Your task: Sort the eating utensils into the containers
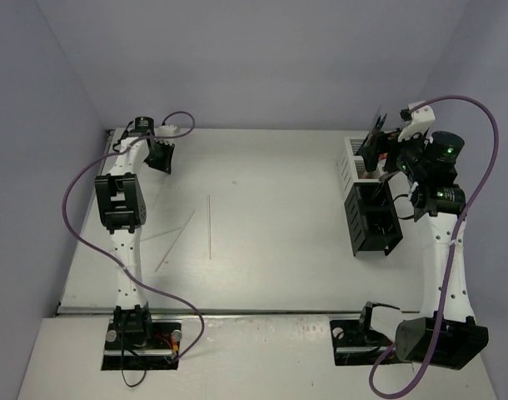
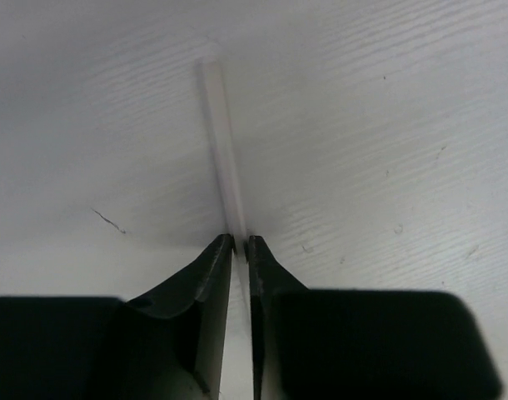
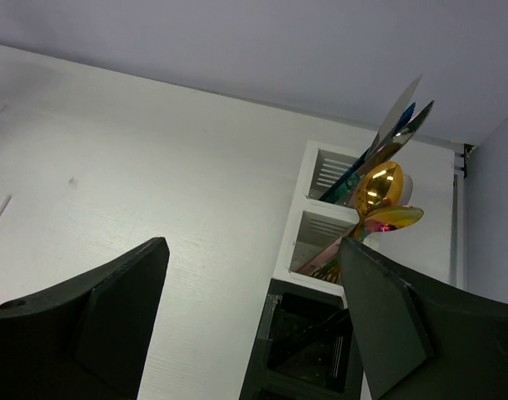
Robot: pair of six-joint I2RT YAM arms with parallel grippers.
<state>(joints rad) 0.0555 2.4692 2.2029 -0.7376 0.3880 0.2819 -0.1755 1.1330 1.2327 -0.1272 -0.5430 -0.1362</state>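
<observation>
My left gripper (image 1: pixel 160 156) is at the table's back left. In the left wrist view it (image 2: pixel 241 240) is shut on a thin pale stick (image 2: pixel 223 150) that runs away from the tips along the table. My right gripper (image 1: pixel 377 154) hangs over the containers with its jaws wide open and empty (image 3: pixel 252 246). The white container (image 3: pixel 291 242) holds a gold spoon (image 3: pixel 379 187), a silver utensil (image 3: pixel 400 112) and a blue-green handle (image 3: pixel 347 179). The black container (image 3: pixel 262 333) holds a dark fork (image 3: pixel 321 329).
More pale sticks lie mid-table: one straight (image 1: pixel 209 225), others slanted (image 1: pixel 176 240). The white container (image 1: pixel 348 162) and black container (image 1: pixel 372 221) stand in a row at the right. Purple cables loop by both arms. Walls close the back and sides.
</observation>
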